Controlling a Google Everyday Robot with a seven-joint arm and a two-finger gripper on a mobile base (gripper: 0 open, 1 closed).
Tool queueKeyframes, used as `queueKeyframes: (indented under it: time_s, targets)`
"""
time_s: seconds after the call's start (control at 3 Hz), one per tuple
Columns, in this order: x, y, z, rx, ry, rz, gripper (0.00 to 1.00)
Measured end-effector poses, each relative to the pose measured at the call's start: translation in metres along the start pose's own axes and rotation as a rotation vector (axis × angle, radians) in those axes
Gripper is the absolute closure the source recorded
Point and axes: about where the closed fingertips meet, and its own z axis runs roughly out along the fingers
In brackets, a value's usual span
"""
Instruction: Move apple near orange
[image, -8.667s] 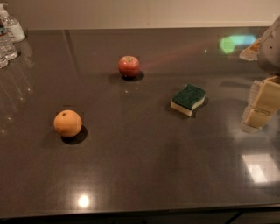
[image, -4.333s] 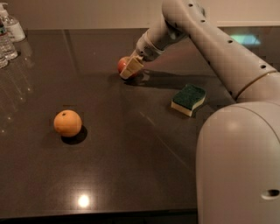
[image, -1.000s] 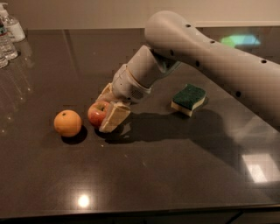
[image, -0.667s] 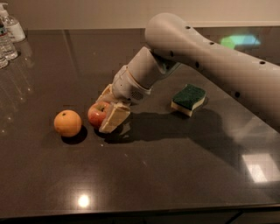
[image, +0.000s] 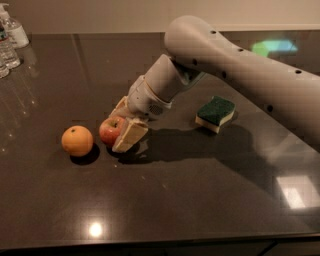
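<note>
Just beside the orange (image: 77, 141), on its sponge side, the apple (image: 110, 131) rests on the dark countertop (image: 175, 200), the gripper (image: 118, 130) open around it. The narrow gap suggests delivery is done and release is under way; the green sponge (image: 215, 112) lies well beyond.

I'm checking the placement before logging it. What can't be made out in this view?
Camera view:
The apple, right of the orange: its right side is hidden by the gripper open around it.
The far finger: mostly behind the apple.
The bottles: cut off by the left edge.
The arm: runs off the right edge.
</note>
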Motion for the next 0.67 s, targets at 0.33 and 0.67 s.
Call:
queueKeyframes:
  time_s: [0.33,0.67]
  targets:
    - [-0.0010,0.0006,0.0013,-0.003,0.000,-0.002,0.00]
    - [-0.0010,0.0006,0.0014,-0.003,0.000,-0.002,0.00]
